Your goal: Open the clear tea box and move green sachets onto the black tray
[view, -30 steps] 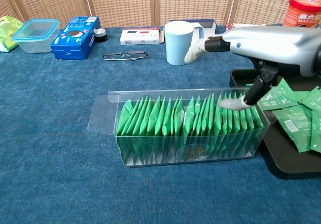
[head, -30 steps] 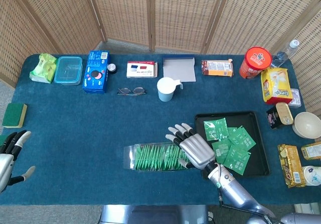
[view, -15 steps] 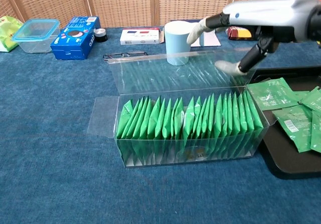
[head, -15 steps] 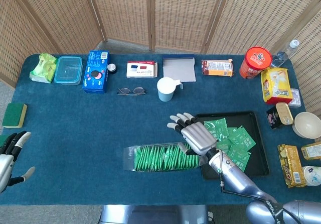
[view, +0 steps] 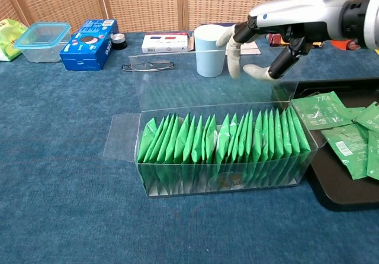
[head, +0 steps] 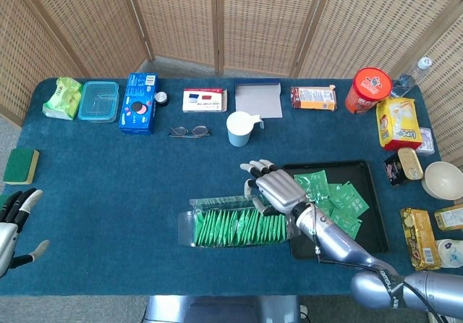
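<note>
The clear tea box (head: pixel 235 228) (view: pixel 220 157) lies in front of me, packed with a row of upright green sachets (view: pixel 225 142). Its lid (view: pixel 201 80) stands raised at the back. My right hand (head: pixel 273 191) (view: pixel 266 39) is at the lid's top right part, fingers (view: pixel 234 60) curled and touching it, nothing gripped. To the right is the black tray (head: pixel 372 230) (view: pixel 340 190), where several loose green sachets (head: pixel 340 200) (view: pixel 320 113) lie. My left hand (head: pixel 14 221) hangs at the table's near left corner, fingers apart and empty.
A pale blue mug (head: pixel 239 129) (view: pixel 210 51) and glasses (head: pixel 189 131) (view: pixel 148 66) sit just behind the box. Along the back stand a blue cookie box (head: pixel 139 103), a clear container (head: pixel 98 100) and a red can (head: pixel 369 89). Snack packs and a bowl (head: pixel 443 179) crowd the right edge.
My right hand swung the lid up and back; the lid went from flat to tilted to upright. The left hand stayed put.
</note>
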Robot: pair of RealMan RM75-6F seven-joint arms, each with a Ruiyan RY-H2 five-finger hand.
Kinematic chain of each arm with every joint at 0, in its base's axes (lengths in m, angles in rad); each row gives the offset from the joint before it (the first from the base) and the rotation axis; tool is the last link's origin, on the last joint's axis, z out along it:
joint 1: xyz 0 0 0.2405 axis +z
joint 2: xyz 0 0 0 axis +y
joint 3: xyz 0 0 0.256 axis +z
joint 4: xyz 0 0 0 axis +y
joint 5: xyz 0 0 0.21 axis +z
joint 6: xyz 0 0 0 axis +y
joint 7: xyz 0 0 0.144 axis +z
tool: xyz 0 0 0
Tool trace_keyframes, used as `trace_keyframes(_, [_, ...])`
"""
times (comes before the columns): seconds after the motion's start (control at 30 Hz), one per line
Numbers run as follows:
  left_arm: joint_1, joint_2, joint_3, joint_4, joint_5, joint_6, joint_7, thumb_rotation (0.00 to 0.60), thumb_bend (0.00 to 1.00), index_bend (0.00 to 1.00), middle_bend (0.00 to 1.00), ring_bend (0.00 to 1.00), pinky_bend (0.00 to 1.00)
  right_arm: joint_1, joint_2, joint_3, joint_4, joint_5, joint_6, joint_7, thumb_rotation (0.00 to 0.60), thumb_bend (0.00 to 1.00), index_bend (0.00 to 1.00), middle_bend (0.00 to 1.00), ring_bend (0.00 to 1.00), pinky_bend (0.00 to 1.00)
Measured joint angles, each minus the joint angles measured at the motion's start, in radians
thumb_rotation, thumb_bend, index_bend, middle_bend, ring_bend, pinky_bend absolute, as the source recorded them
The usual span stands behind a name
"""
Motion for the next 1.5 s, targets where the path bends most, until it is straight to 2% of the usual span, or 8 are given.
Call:
trace_keyframes(0.33, [-0.001, -0.003, -0.002, 0.009, 0.003, 0.003, -0.009, 0.6, 0.22, 0.05, 0.06, 0.0, 0.24, 0.088, 0.03, -0.001, 0.056, 0.085, -0.13, 0.087, 0.6, 0.59, 0.63, 0.15, 0.09, 0.01])
trace_keyframes(0.57, [-0.001, -0.004, -0.004, 0.011, 0.003, 0.004, -0.011, 0.6, 0.22, 0.05, 0.06, 0.0, 0.24, 0.159, 0.031, -0.032, 0.087, 0.156, -0.147, 0.084, 0.6, 0.6, 0.63, 0.15, 0.09, 0.01])
trace_keyframes(0.93, [0.003, -0.005, -0.005, 0.024, 0.002, 0.012, -0.029, 0.6, 0.22, 0.05, 0.06, 0.0, 0.24, 0.249, -0.05, -0.107, 0.168, 0.289, -0.018, -0.024, 0.6, 0.6, 0.6, 0.14, 0.09, 0.01])
trace_keyframes(1.23, [0.007, -0.005, -0.003, 0.03, 0.004, 0.018, -0.036, 0.6, 0.22, 0.05, 0.06, 0.0, 0.24, 0.275, -0.105, -0.121, 0.237, 0.361, 0.094, -0.071, 0.6, 0.6, 0.59, 0.12, 0.09, 0.01])
trace_keyframes(1.5, [0.008, -0.008, 0.001, 0.028, 0.007, 0.014, -0.036, 0.6, 0.22, 0.05, 0.06, 0.0, 0.24, 0.261, -0.085, -0.132, 0.229, 0.358, 0.115, -0.076, 0.6, 0.61, 0.56, 0.11, 0.09, 0.01])
